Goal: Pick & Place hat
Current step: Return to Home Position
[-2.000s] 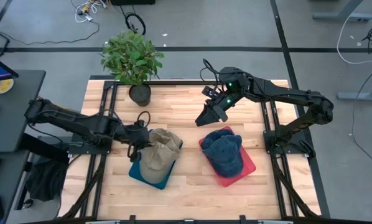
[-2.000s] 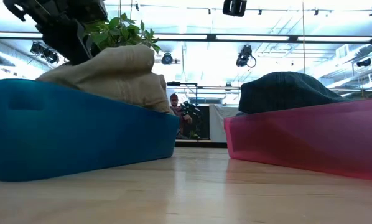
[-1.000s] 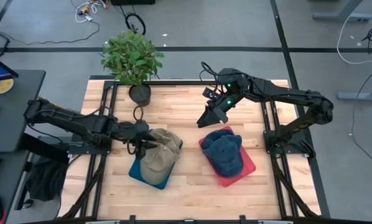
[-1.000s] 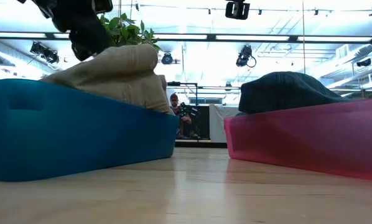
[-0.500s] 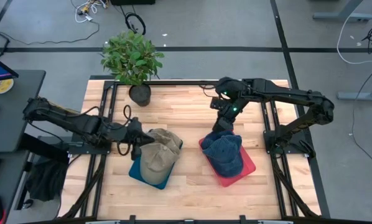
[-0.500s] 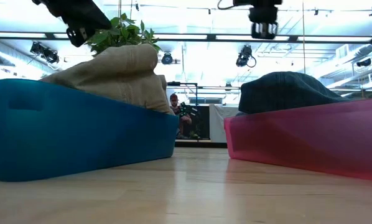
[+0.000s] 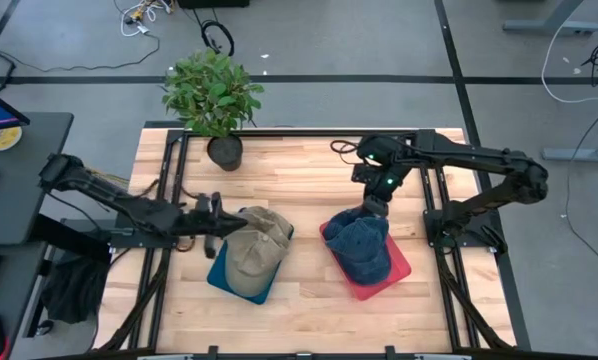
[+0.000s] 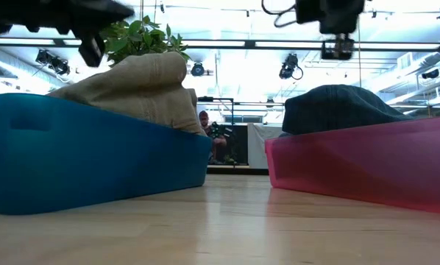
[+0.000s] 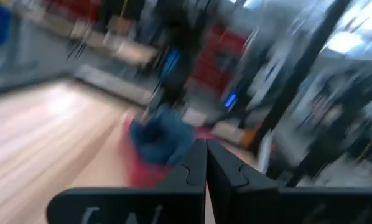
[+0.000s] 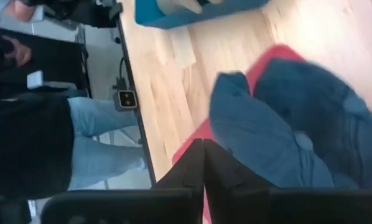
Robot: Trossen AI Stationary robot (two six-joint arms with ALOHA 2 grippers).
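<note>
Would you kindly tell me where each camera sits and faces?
High: overhead, straight down; left arm, right arm, brown cap in blue bin, blue cap in red bin.
Low: table height, level across; arms at top.
Left wrist: toward red bin, past shut left gripper.
Right wrist: down onto blue cap, past shut right gripper.
All four share the blue cap.

Two slim matte-black jointed arms, left arm (image 7: pixel 109 197) and right arm (image 7: pixel 459 155), tubular links with blocky joints, thin black cable (image 7: pixel 341 148) looping off the right wrist at 11 o'clock, small green light (image 7: pixel 387 181) glowing there, dark angular fingers (image 9: pixel 186 177) with notched inner edges
</note>
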